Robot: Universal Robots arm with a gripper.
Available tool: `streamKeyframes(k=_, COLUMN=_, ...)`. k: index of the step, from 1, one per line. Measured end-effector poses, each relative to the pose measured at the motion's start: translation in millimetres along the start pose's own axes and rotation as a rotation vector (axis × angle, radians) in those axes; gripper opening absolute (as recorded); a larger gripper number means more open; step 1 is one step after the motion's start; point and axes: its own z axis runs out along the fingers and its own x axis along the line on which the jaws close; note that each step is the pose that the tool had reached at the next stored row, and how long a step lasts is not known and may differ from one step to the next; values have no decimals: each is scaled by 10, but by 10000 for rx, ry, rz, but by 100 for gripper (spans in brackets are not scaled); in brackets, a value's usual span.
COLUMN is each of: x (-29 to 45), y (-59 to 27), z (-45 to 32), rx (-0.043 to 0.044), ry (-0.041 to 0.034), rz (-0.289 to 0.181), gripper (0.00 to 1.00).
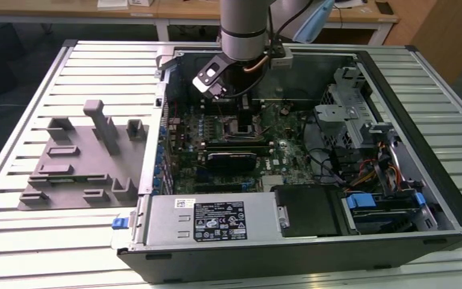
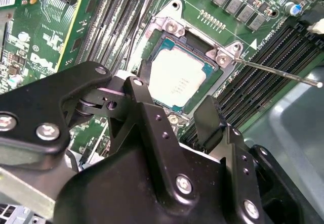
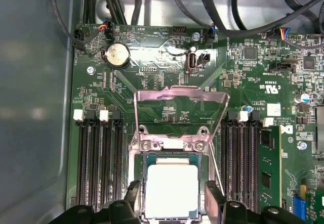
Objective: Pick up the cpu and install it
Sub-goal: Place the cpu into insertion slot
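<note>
Cpu (image 3: 172, 192) seated in socket (image 3: 174, 145) betw. jaws of hand (image 3: 172, 186); hand wide, holding nothing.

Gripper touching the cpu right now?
Apart. The first wrist view shows the open gripper straddling the cpu, with a gap each side.

Exterior view: table (image 1: 22, 90) bright at nine o'clock; case (image 1: 295, 262) dim inside; cpu (image 2: 177, 77) (image 3: 171, 191) glares white in both wrist views.
</note>
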Motion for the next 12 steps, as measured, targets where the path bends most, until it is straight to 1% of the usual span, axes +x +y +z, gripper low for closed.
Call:
streamKeyframes(k=2, x=0, y=0, z=0, rx=0, ry=0, rz=0, gripper=61)
streamKeyframes(k=3, x=0, y=0, z=-1, rx=0, ry=0, rz=0, gripper=60)
streamKeyframes(k=4, x=0, y=0, z=-1, rx=0, ry=-1, rz=0, gripper=53)
streamKeyframes(k=5, x=0, y=0, z=-2, rx=1, ry=-1, rz=-1, gripper=53)
streamKeyframes(k=8, x=0, y=0, z=-2, rx=0, ry=-1, rz=-1, gripper=36)
streamKeyframes(k=9, x=0, y=0, z=-3, rx=1, ry=0, rz=-1, gripper=36)
streamKeyframes(k=11, x=0, y=0, z=-3, rx=0, ry=0, rz=0, gripper=24)
streamKeyframes(k=12, x=0, y=0, z=-3, rx=0, ry=0, rz=0, gripper=24)
